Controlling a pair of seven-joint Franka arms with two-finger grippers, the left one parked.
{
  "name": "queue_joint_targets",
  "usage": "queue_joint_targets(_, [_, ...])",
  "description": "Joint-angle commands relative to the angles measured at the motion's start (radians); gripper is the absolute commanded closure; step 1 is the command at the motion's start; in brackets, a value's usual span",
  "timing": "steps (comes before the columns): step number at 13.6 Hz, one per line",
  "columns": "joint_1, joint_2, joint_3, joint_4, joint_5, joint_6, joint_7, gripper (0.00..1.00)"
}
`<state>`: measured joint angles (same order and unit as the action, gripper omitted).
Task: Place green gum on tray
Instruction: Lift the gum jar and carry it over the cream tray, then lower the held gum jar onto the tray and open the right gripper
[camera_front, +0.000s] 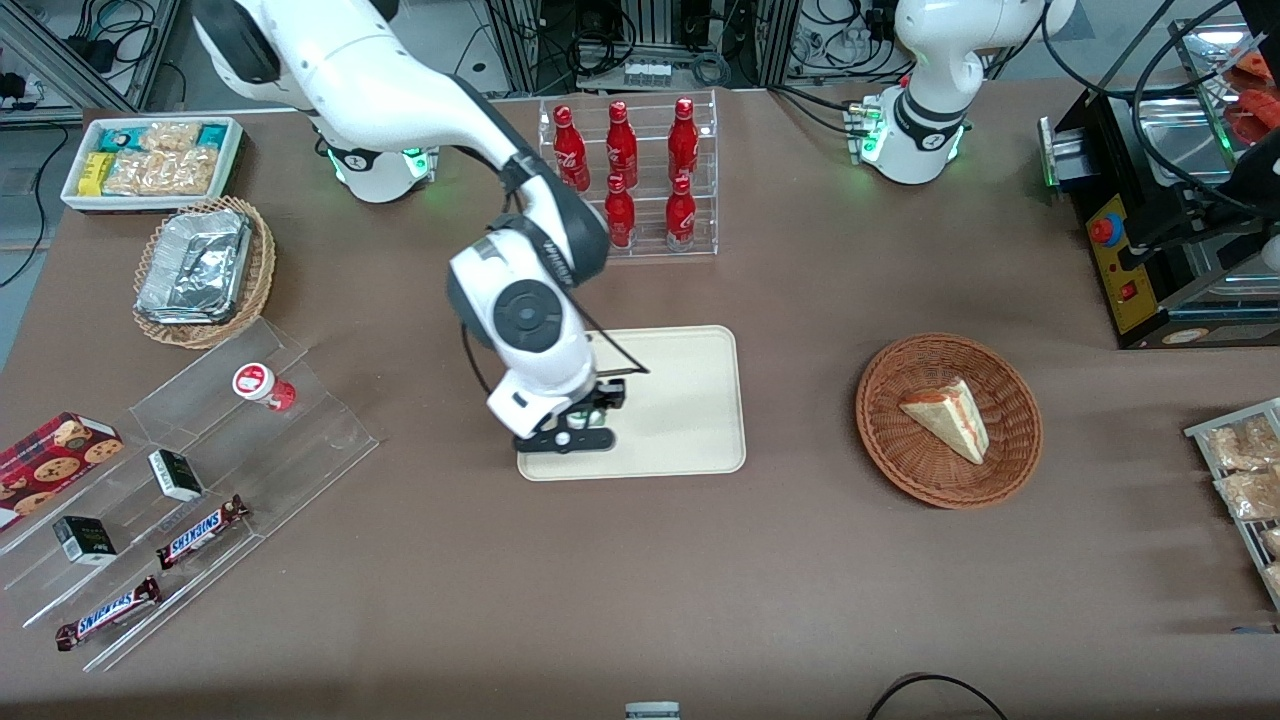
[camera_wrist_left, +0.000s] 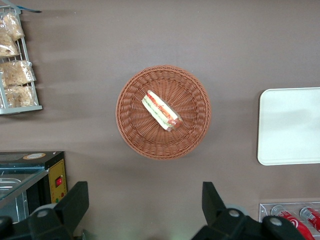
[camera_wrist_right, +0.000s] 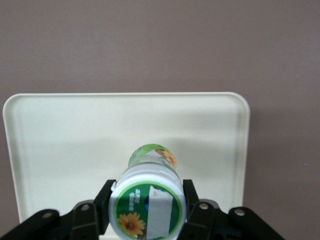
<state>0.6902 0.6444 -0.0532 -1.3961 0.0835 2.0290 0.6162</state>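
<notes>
The green gum (camera_wrist_right: 147, 200) is a small bottle with a green body and a white lid bearing a green and yellow flower mark. My right gripper (camera_wrist_right: 147, 207) is shut on it, with a finger (camera_wrist_right: 102, 202) on each side of the lid. The bottle hangs over the cream tray (camera_wrist_right: 60, 135). In the front view the gripper (camera_front: 585, 415) is over the tray (camera_front: 690, 400), near the tray's corner closest to the camera and toward the working arm's end. The gum is mostly hidden by the wrist there.
A clear stepped shelf (camera_front: 200, 470) holds a white-lidded red gum bottle (camera_front: 262, 385), Snickers bars and small boxes. A rack of red cola bottles (camera_front: 630, 180) stands farther from the camera than the tray. A wicker basket with a sandwich (camera_front: 948, 420) lies toward the parked arm's end.
</notes>
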Motion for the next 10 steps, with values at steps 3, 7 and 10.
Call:
queue_joint_targets(3, [0.052,0.067,-0.013,0.062,0.019,0.004,0.05,1.0])
queue_joint_targets(7, [0.075,0.087,-0.011,0.048,0.022,0.026,0.053,1.0])
queue_joint_targets(10, [0.084,0.087,-0.011,-0.015,0.025,0.12,0.053,1.0])
